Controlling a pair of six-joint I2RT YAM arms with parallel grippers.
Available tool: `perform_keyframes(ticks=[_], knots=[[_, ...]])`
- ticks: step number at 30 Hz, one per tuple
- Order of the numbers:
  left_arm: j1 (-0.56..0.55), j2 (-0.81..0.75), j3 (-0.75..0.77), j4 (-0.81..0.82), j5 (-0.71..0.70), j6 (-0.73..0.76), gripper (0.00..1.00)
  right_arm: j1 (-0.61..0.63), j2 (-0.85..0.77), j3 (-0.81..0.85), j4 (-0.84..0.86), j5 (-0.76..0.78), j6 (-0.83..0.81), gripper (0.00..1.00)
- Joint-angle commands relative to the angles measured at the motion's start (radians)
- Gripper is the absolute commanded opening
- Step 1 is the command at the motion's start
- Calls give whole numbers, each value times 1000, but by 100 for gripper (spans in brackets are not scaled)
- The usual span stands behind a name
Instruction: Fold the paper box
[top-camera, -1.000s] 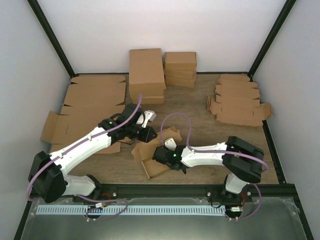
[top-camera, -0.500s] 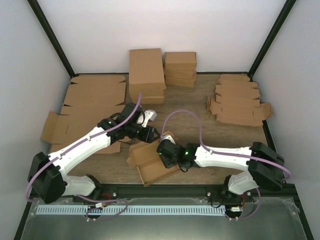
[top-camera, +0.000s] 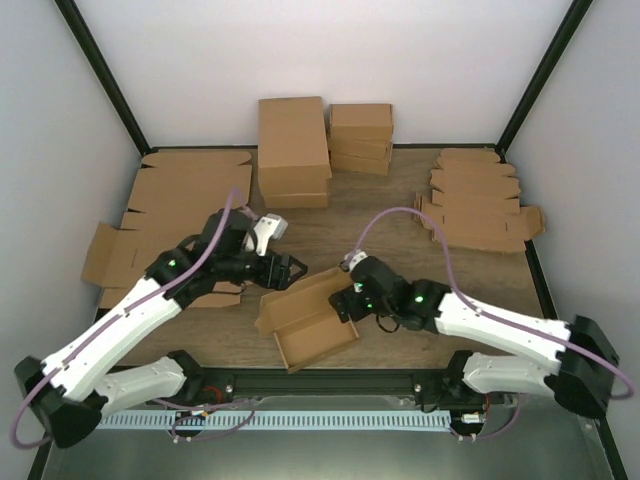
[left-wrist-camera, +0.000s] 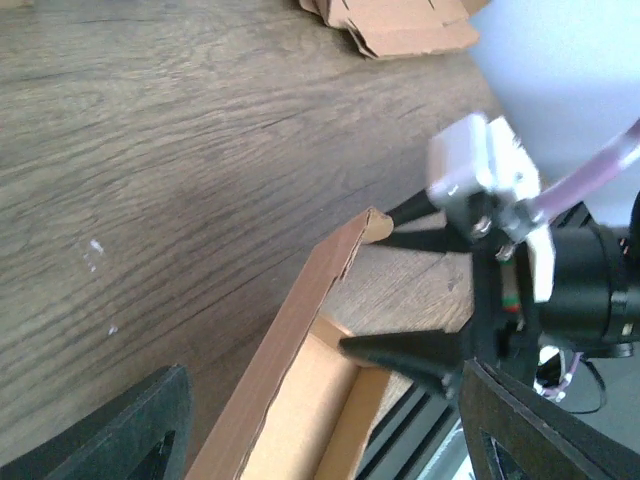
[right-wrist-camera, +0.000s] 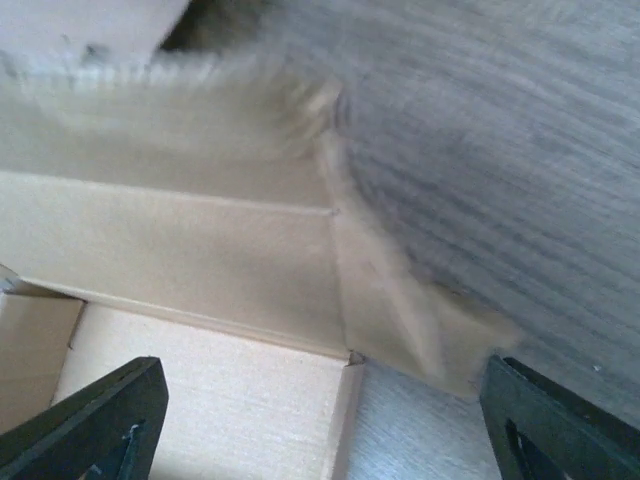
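Your left claw stood apart, empty, at the box's back-left corner. Box lay part-formed on the near counter. Right claw apart too, at its right edge. Mid-fold, I'd judge: next you'd need to grip a loose flap and tuck it.

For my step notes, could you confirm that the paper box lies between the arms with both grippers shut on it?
Not quite: the left gripper and right gripper are both open, fingers spread wide in each wrist view. The paper box does lie between the arms.
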Motion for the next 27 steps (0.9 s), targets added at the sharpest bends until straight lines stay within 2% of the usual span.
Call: perform_keyframes(ticks=[1,3,6,11,14,22,27], knots=[[-3,-109,5,-156,-102,-57,78,-97,-159,-32,72,-141,-158,94],[-6,-164,-17,-190,-127,-97,79,-154,-209,-34,90,-200,-216,99],[-6,-247,-67,-222,-136,-167,81,-224,-222,-18,100,-280,-300,100],[-7,-356,-168,-226,-93,-259,75,-232,-139,42,85,-270,-396,99],[-8,-394,-225,-211,-74,-290,75,-237,-94,59,105,-306,-448,98],[-14,-419,-322,-177,-64,-324,73,-249,87,168,23,-329,-549,84],[-18,-448,-371,-165,-58,-366,69,-254,111,191,-31,-348,-543,69]])
